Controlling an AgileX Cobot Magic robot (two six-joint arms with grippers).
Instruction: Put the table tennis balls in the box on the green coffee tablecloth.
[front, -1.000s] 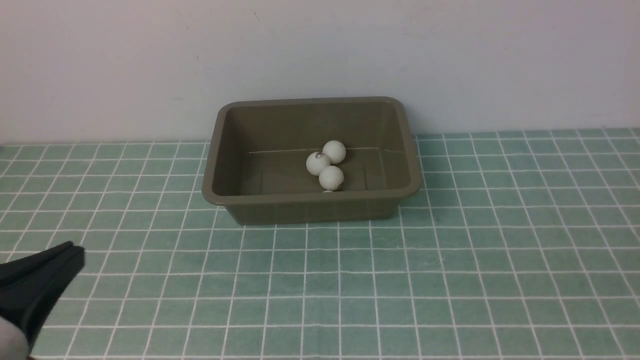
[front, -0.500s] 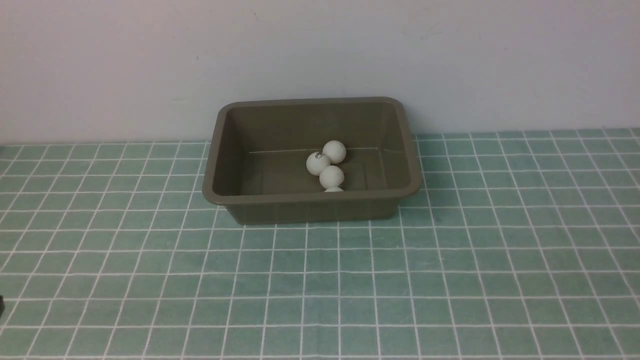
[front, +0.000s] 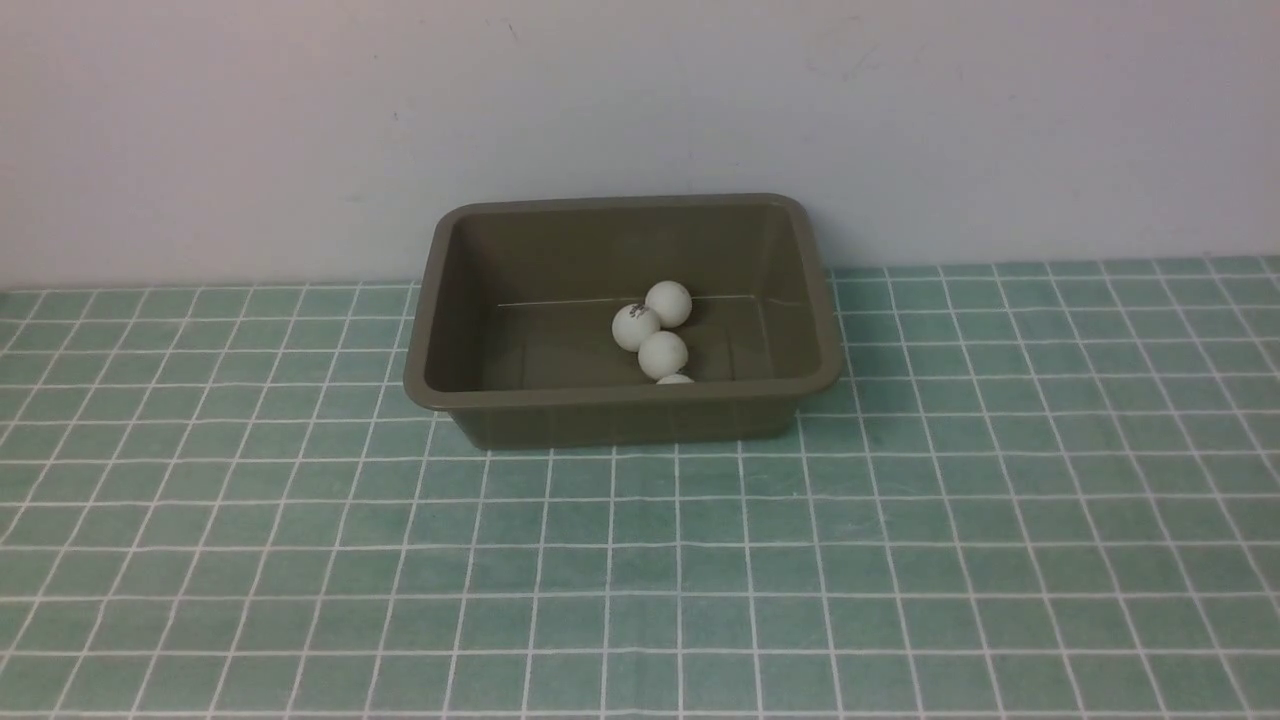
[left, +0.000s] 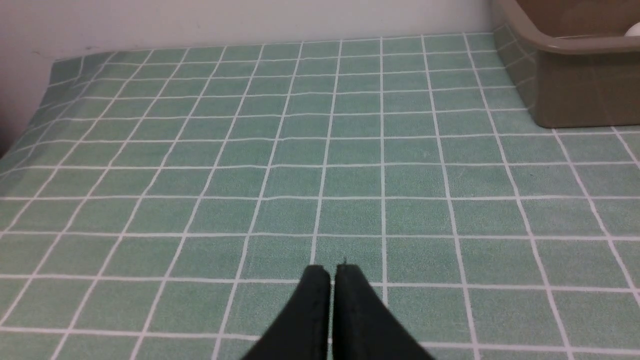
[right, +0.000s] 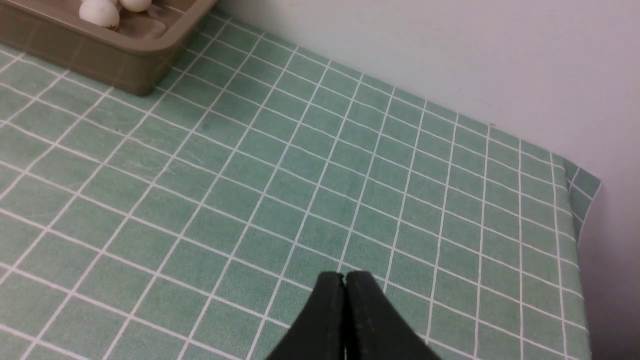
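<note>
Balls: four small matte white table tennis balls (front: 663, 352) visible, clustered inside the olive-brown rectangular plastic box (front: 620, 402).
Cloth: teal-green gridded tablecloth (front: 900, 560) shows no loose ball.
Grippers: left gripper (left: 332, 272) and right gripper (right: 345, 279) both closed, empty, apart from the box.
Progress: seemingly complete.

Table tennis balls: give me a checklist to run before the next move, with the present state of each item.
1. Balls in the box: four table tennis balls show inside, the nearest half hidden by the near rim. A fifth: cannot tell.
2. No ball left on the green coffee tablecloth: ok in all three views.
3. Box upright, resting on the cloth: ok.
4. Left hand shut and holding nothing: ok.
5. Right hand shut and holding nothing: ok.
6. Both hands apart from the box: ok.
</note>
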